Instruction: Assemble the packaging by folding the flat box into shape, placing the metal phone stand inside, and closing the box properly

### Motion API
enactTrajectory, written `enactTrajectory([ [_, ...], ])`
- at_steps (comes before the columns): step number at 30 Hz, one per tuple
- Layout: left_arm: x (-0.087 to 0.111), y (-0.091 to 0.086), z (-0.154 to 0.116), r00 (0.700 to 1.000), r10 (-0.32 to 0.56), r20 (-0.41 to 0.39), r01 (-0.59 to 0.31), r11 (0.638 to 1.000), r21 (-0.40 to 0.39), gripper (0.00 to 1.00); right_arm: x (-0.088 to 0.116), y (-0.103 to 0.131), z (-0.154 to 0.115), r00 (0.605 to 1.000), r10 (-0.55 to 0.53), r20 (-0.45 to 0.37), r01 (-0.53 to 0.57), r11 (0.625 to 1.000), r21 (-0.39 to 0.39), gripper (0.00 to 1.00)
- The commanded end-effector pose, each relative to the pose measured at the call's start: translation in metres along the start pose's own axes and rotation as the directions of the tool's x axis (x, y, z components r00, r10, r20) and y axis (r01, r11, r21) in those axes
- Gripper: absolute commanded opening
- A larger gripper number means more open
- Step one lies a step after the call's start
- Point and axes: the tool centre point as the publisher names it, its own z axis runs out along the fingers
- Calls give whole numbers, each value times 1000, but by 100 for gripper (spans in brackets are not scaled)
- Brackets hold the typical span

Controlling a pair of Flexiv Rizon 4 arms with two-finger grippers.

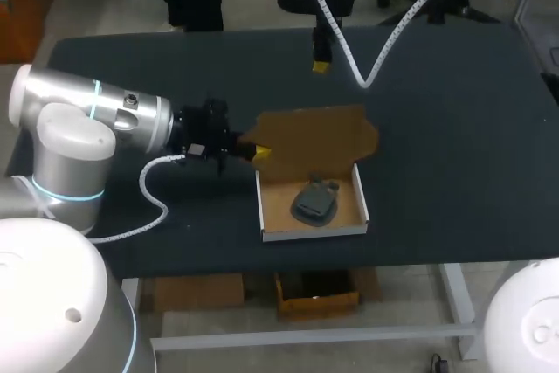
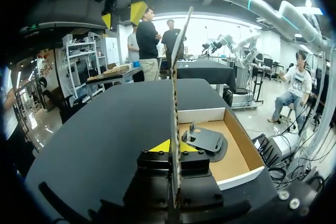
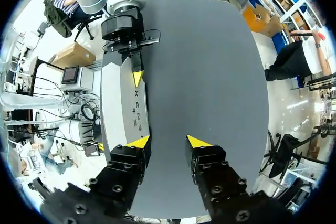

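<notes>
The open box sits nearest the front edge of the worktop. It has white walls, and the dark metal phone stand lies on its floor. The brown lid extends from the box's 12 o'clock wall. At the lid's 9 o'clock edge, the left jaws are clamped on it, one yellow tip on each face. Farthest off, at 12 o'clock, the right jaws hang spread apart above the worktop, gripping nothing.

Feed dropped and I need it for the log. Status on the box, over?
Left gripper shut on box lid, lid upright. Right gripper open, away from the box. Inside it the phone stand; not yet closed. Nothing seen in the lid's path.
</notes>
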Motion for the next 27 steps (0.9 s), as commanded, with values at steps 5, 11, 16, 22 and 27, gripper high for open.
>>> enactTrajectory([
  [5,1,1,1,1000,1,3,-1,1000,3,0,11,8,10,1000,-11,-7,11,999,34,41],
  [11,1,1,1,1000,1,3,-1,1000,3,0,25,11,26,999,-33,-33,34,998,49,42],
  [16,1,1,1,1000,1,3,-1,1000,3,0,29,11,36,998,-34,-54,37,998,57,41],
  [22,1,1,1,1000,1,3,-1,1000,3,0,37,13,41,997,-40,-65,44,998,55,40],
  [27,1,1,1,1000,1,3,-1,1000,3,0,47,14,43,996,-58,-64,62,996,63,40],
])
